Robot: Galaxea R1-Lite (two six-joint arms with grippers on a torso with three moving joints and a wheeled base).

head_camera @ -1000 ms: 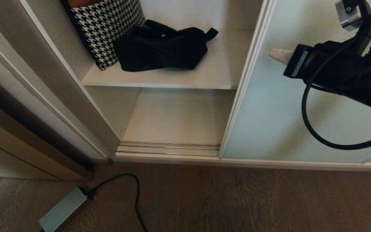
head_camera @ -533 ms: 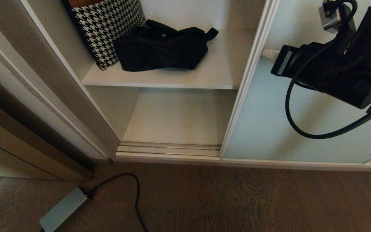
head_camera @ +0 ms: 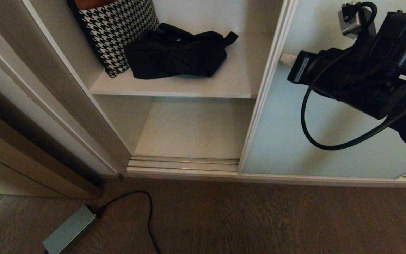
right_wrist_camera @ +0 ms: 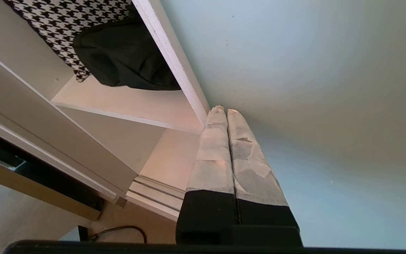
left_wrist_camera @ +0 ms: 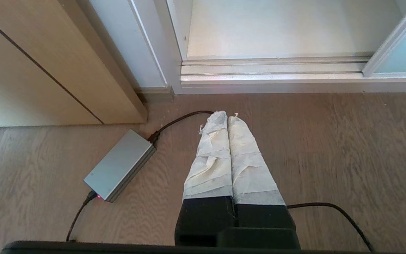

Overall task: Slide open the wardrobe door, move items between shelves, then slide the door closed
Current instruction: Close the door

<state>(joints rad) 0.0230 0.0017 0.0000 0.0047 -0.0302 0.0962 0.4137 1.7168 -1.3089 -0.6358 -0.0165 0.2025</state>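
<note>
The sliding wardrobe door, pale blue-green glass in a thin white frame, covers the right half of the wardrobe; the left half stands open. A black fabric bag lies on the white upper shelf, and the lower shelf is bare. My right gripper is shut and empty, its taped fingertips resting against the door glass right beside the door's left frame. The right wrist view shows those fingertips at the frame, with the bag beyond. My left gripper hangs shut and empty over the floor.
A black-and-white houndstooth cushion leans at the shelf's left, touching the bag. The door track runs along the wardrobe's bottom. A grey power box with a black cable lies on the wood floor. A wooden panel stands at the left.
My right gripper has slid a little left across the door glass, to the door's left frame. The door's edge stands at most a touch further left. The bag and left arm are still.
</note>
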